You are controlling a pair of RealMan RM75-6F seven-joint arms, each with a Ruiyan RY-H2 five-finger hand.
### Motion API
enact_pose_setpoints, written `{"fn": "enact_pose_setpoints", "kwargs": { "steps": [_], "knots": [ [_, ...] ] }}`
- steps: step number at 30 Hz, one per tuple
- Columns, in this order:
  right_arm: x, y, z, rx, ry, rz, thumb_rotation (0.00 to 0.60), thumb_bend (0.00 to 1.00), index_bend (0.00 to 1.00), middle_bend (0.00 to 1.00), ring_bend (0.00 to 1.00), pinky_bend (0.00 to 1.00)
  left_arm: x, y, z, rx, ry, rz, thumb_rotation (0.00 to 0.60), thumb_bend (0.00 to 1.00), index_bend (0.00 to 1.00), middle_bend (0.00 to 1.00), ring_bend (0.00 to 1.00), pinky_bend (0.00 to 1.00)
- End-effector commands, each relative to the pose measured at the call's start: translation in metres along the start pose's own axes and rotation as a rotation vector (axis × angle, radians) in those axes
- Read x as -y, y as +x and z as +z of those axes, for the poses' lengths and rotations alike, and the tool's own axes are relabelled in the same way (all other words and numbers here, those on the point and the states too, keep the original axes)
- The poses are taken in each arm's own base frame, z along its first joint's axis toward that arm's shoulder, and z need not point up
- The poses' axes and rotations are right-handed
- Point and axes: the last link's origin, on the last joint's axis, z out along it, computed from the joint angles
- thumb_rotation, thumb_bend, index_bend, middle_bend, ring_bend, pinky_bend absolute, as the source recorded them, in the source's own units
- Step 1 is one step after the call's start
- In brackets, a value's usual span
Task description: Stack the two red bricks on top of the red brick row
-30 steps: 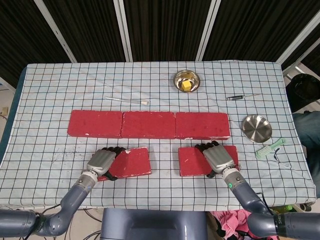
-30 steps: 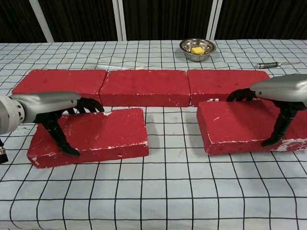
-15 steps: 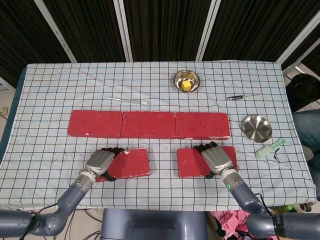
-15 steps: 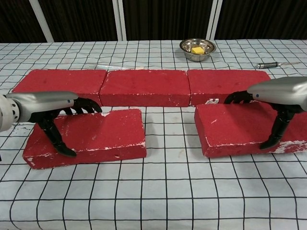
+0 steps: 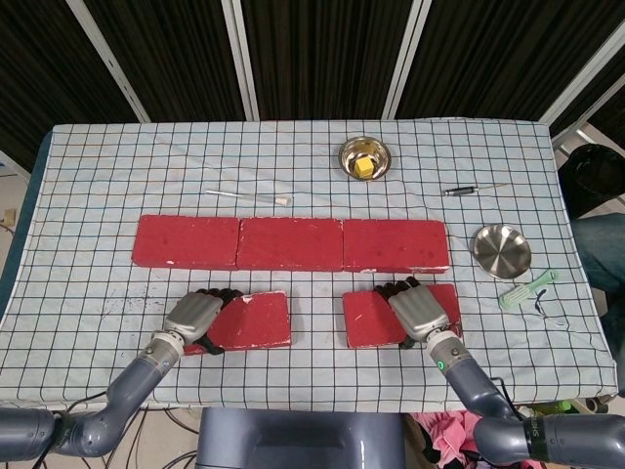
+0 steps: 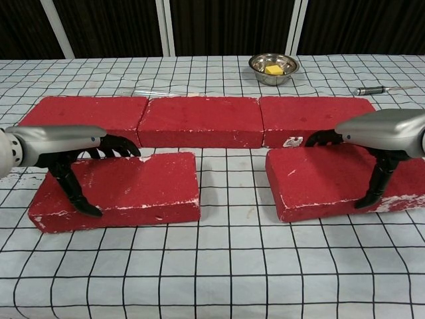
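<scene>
Three red bricks form a row (image 5: 290,243) (image 6: 199,119) across the middle of the checked cloth. Two loose red bricks lie just in front of it. My left hand (image 5: 196,316) (image 6: 63,142) grips the left brick (image 5: 254,319) (image 6: 133,189) at its left end, fingers over the far edge and thumb on the near face. My right hand (image 5: 421,310) (image 6: 382,129) grips the right brick (image 5: 369,319) (image 6: 325,181) the same way around its middle. I cannot tell whether either brick is off the cloth.
A steel bowl holding a yellow block (image 5: 363,158) (image 6: 273,68) stands behind the row. An empty steel bowl (image 5: 502,250) and a green comb (image 5: 527,289) lie at the right. A dark pen (image 5: 472,190) (image 6: 378,89) and a thin clear tube (image 5: 249,196) lie behind the row.
Both loose bricks, held by my hands, have shifted slightly to the left and a little toward the table's near edge. The brick row has not moved.
</scene>
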Motion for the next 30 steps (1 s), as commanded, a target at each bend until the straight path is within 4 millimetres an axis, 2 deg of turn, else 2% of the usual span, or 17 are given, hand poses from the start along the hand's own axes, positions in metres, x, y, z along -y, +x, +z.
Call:
{"fn": "enact_pose_setpoints", "kwargs": {
  "steps": [1, 5, 7, 12, 17, 20, 24, 30],
  "knots": [
    [-0.001, 0.002, -0.001, -0.006, -0.005, 0.007, 0.600, 0.05, 0.18, 0.23, 0.15, 0.14, 0.000, 0.003, -0.002, -0.010, -0.009, -0.001, 0.600, 0.31, 0.20, 0.26, 0.16, 0.30],
    [-0.004, 0.011, -0.008, -0.021, -0.019, 0.028, 0.600, 0.05, 0.18, 0.23, 0.15, 0.14, 0.001, 0.013, -0.006, -0.033, -0.023, -0.007, 0.600, 0.31, 0.20, 0.26, 0.15, 0.29],
    [-0.009, 0.024, -0.014, -0.046, -0.033, 0.032, 0.600, 0.05, 0.18, 0.23, 0.15, 0.14, 0.004, 0.024, -0.009, -0.055, -0.027, 0.003, 0.600, 0.31, 0.20, 0.26, 0.15, 0.29],
    [-0.035, 0.064, -0.030, -0.117, -0.084, 0.001, 0.600, 0.05, 0.18, 0.23, 0.15, 0.14, 0.016, 0.062, -0.008, -0.088, -0.037, 0.021, 0.600, 0.31, 0.20, 0.26, 0.15, 0.29],
    [-0.058, 0.092, -0.031, -0.151, -0.120, -0.012, 0.600, 0.05, 0.18, 0.23, 0.15, 0.13, 0.026, 0.102, 0.002, -0.136, -0.032, 0.059, 0.600, 0.31, 0.20, 0.25, 0.15, 0.28],
    [-0.069, 0.103, -0.024, -0.133, -0.130, -0.040, 0.600, 0.05, 0.18, 0.23, 0.15, 0.14, 0.027, 0.121, 0.010, -0.143, -0.040, 0.066, 0.600, 0.31, 0.21, 0.25, 0.14, 0.27],
    [-0.072, 0.114, -0.005, -0.117, -0.125, -0.001, 0.600, 0.05, 0.18, 0.23, 0.16, 0.14, 0.034, 0.140, 0.028, -0.138, -0.028, 0.100, 0.600, 0.31, 0.20, 0.24, 0.13, 0.27],
    [-0.066, 0.129, 0.044, -0.108, -0.105, 0.044, 0.600, 0.05, 0.18, 0.23, 0.16, 0.14, 0.042, 0.158, 0.069, -0.077, -0.010, 0.103, 0.600, 0.31, 0.20, 0.24, 0.13, 0.26]
  ]
}}
